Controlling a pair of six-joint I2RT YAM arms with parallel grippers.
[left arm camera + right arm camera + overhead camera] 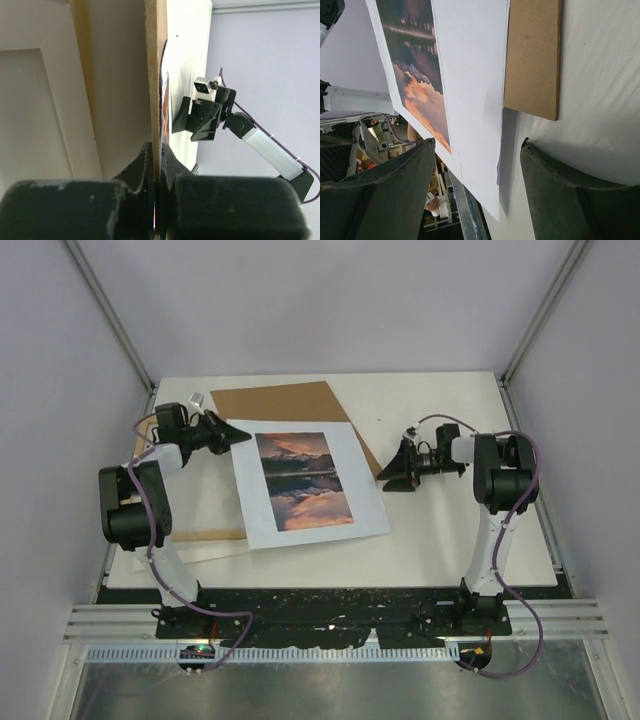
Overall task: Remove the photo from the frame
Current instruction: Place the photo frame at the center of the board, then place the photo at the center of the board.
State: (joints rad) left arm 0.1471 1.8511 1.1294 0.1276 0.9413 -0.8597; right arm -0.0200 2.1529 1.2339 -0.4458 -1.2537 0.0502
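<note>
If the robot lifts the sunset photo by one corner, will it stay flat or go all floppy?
Probably floppy: the photo looks paper-thin at its edge, much thinner than the backing board beneath it. It is likely very light too, so a push might slide it easily across the board. It could crease if pinched hard.

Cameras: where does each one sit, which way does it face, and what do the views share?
Top external: above and behind the bases, looking down on table and photo; left arm and right arm show.
Left wrist: across the table along its shut left claw, pinching the backing board's edge, toward the right arm.
Right wrist: down past its open right claw at photo and board.
Shared: all three see the photo.
</note>
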